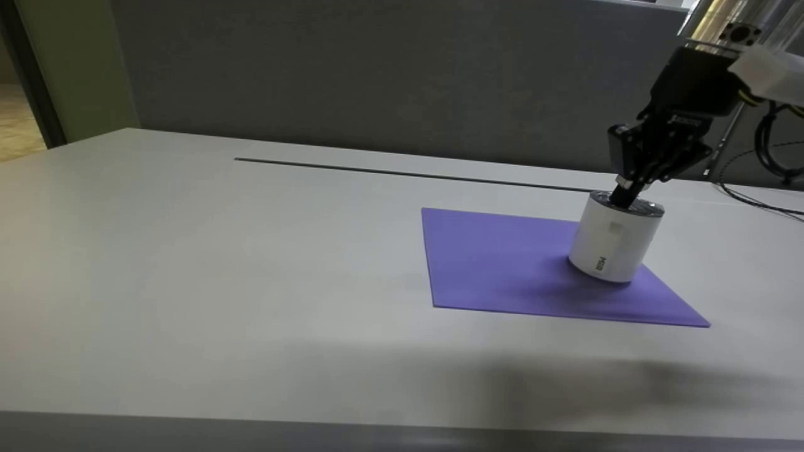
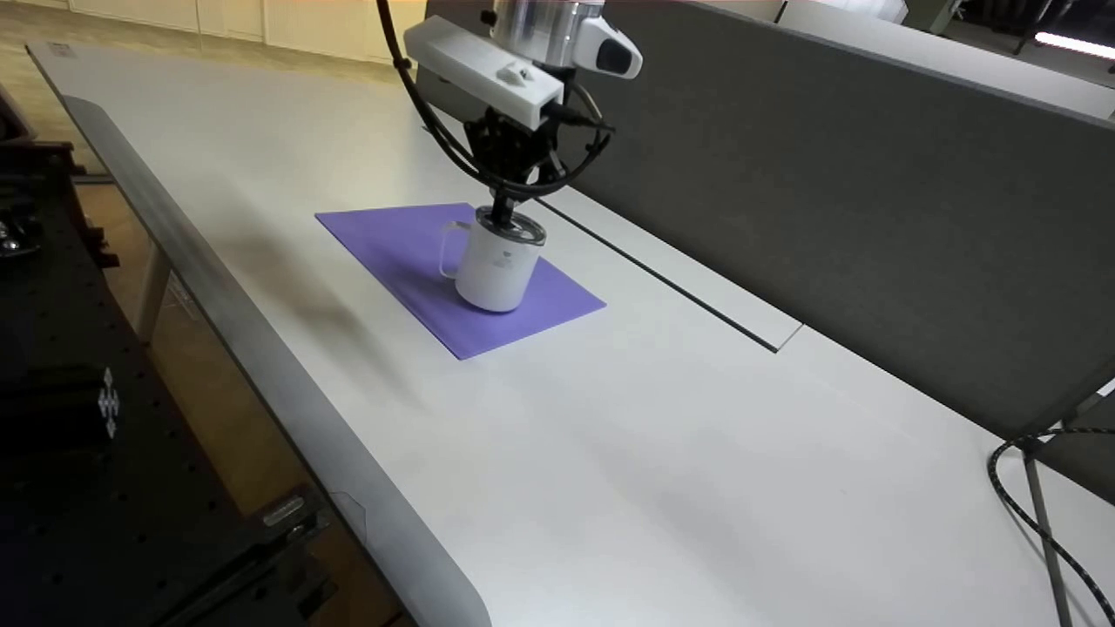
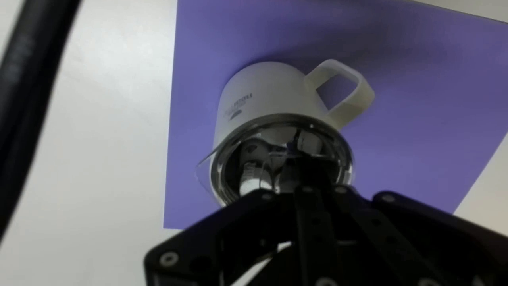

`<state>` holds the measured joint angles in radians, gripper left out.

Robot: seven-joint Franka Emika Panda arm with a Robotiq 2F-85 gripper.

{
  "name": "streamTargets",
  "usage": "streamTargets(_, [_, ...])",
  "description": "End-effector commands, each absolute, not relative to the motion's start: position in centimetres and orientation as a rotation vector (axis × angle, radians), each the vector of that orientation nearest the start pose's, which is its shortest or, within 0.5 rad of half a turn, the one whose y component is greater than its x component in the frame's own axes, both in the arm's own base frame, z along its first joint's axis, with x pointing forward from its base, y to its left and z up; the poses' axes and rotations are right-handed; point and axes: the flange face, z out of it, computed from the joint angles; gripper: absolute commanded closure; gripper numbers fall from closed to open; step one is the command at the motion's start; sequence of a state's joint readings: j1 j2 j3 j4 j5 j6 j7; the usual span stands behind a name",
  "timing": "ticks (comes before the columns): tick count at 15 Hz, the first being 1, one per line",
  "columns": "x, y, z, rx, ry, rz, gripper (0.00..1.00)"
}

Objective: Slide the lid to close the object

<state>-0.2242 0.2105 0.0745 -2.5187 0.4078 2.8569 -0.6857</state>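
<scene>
The object, a white mug [image 1: 609, 242] with a handle, stands on the purple mat; it also shows in an exterior view [image 2: 498, 270] and in the wrist view [image 3: 262, 93]. Its lid [image 1: 650, 207] is a round, shiny grey, partly see-through top; in the wrist view the lid [image 3: 254, 159] has a clear edge jutting out at the left. My gripper [image 1: 624, 196] points down with its fingers together, tips at the lid's top in both exterior views. In the wrist view the dark fingertips [image 3: 305, 163] cover part of the lid, so any piece under them is hidden.
The purple mat [image 1: 490, 263] lies on the white table [image 1: 251, 263]. A grey partition [image 1: 377, 75] stands along the table's back edge. A dark slot [image 1: 377, 171] runs along the table near it. A cable [image 2: 1037, 514] lies at the table's end.
</scene>
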Motion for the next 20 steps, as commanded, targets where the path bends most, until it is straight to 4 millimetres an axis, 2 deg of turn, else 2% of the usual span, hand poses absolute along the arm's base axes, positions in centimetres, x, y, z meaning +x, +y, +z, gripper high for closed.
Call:
streamTargets(1, [46.9,-9.5,20.3,-3.047,-0.244,-0.306,1.0])
streamTargets(8, [46.4,-9.1,18.8,-3.014,-0.252,-0.195,1.0])
streamTargets(20, [46.8,-10.3,17.6,-3.034,-0.284,-0.064,1.0])
